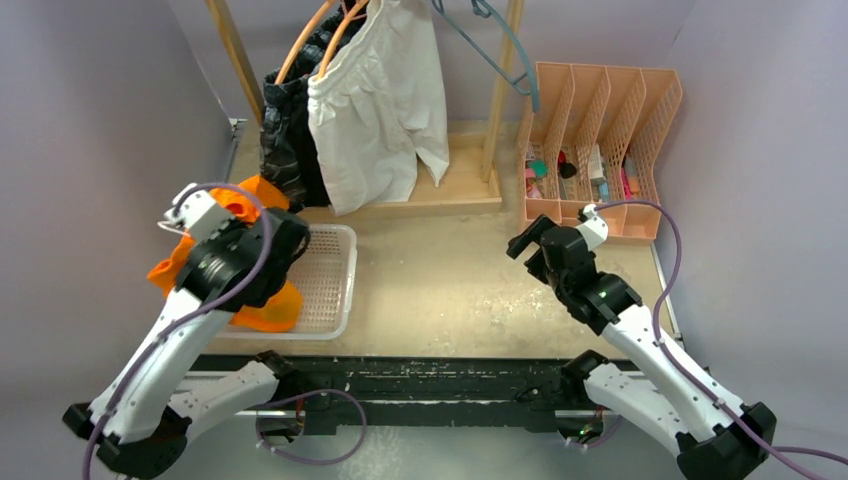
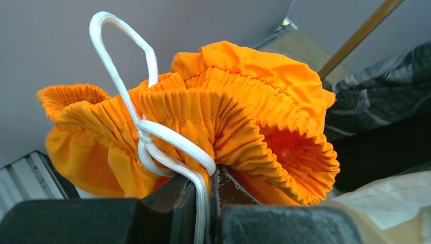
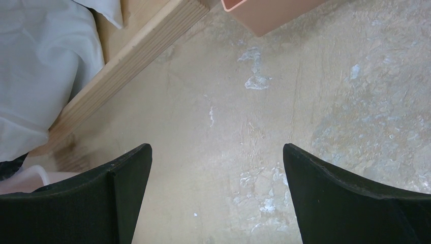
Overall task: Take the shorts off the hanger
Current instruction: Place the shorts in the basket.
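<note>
Found the left gripper [image 2: 208, 189] closed on the orange shorts [image 2: 244, 107], pinching the gathered waistband together with the white drawstring [image 2: 124, 86]. Placed these shorts at the left of the top view, off the rack and bunched over the left end of the white basket [image 1: 335, 285] — already free of any hanger, by the look of it. Saw the right gripper [image 3: 217, 152] wide open and holding nothing, low over the table [image 1: 450, 280] at the centre right. Noted the white shorts [image 1: 385, 110] at the upper middle, hanging from the orange hangers [image 1: 300, 48], with a dark patterned pair [image 1: 285, 130] just beside them on the left; could not separate a plain black pair from a camo one. Judged the step in hand as dropping the orange pair into the basket. Expected the next move to call for lowering and opening the fingers so as to shed the drawstring too — then reaching up for the white pair.
</note>
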